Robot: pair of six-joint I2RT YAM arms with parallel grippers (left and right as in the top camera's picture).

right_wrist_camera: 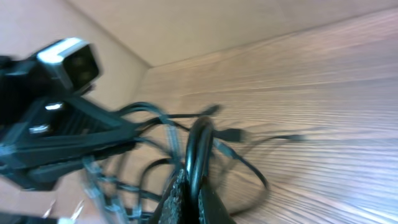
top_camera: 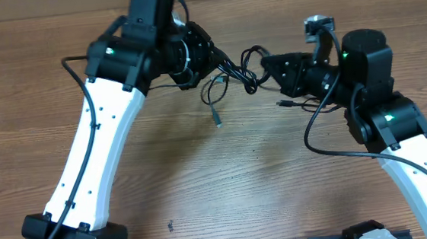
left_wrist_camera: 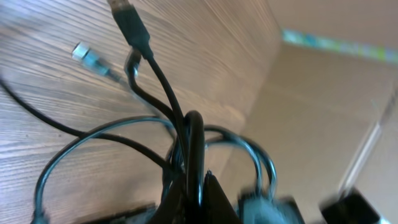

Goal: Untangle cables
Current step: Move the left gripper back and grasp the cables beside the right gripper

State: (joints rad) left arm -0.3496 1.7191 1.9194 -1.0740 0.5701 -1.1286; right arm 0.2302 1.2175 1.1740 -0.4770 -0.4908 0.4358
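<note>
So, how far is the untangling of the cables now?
Done: the left gripper and the right gripper are both shut on the cables. In hand: the knot is held between them over the table. Left: nearly all; the cords cross in one knot, no cord lies apart, and a plug end trails out.

Looks like a robotics lab rig: left arm [top_camera: 101, 143] and right arm [top_camera: 420, 172], white shells, black joints, green status lights, black wiring run along each arm, both based at one edge of a wood-grain surface [top_camera: 226, 179]; plain brown board wall [left_wrist_camera: 311, 106] beside it, small camera [top_camera: 319, 26] riding a wrist
</note>
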